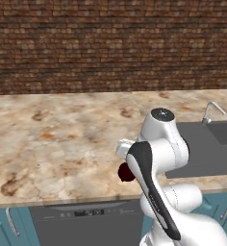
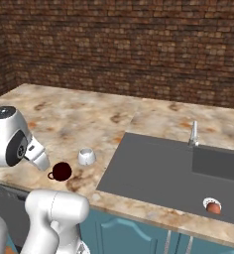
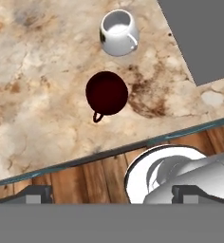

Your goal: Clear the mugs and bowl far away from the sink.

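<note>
Two mugs stood on the marbled worktop (image 2: 64,119), near its front edge and to the left of the sink (image 2: 158,171). One was the white mug (image 2: 86,157), the other the dark maroon mug (image 2: 61,171); they sat near each other but apart, the maroon one closer to the edge. From the hand view both were seen from above: the white mug (image 3: 117,32) with its handle turned toward the sink side, the maroon mug (image 3: 107,93) with its thin handle pointing toward the worktop's front edge. One sink lay recessed in the worktop, with one slim steel faucet (image 2: 193,133) at its back. The pincer (image 3: 113,193) hung high over the worktop's front edge, holding nothing, its two tips spread wide apart.
</note>
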Tool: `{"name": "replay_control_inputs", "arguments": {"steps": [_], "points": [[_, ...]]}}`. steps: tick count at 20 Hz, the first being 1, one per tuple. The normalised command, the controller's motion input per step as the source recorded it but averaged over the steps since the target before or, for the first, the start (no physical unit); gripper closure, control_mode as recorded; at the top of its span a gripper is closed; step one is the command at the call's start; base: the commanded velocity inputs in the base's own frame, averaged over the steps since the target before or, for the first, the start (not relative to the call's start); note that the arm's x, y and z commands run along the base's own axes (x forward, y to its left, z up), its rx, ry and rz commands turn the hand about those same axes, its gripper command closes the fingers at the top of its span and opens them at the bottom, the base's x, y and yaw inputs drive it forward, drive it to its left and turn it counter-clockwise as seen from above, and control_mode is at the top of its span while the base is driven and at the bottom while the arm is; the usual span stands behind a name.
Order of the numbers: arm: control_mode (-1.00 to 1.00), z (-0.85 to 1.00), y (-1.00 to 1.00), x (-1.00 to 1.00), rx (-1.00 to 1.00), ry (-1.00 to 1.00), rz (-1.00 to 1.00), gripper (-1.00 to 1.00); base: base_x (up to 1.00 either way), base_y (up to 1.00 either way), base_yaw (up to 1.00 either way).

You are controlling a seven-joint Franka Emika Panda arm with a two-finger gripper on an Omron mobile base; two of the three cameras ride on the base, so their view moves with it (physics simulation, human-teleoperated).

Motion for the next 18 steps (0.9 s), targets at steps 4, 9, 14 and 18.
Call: {"name": "replay_control_inputs", "arguments": {"steps": [4,9,14,18], "points": [[-1.0,-0.1,0.0,0.0,0.0,0.09,-0.03,-1.0,0.0,0.0,0.0],[-1.0,-0.23,0.0,0.11,0.0,0.08,-0.02,-1.0,0.0,0.0,0.0],[-1.0,-0.17,0.0,0.08,0.0,0.03,-0.07,-1.0,0.0,0.0,0.0],[-1.0,-0.11,0.0,0.06,0.0,0.0,-0.1,-1.0,0.0,0.0,0.0]]}}
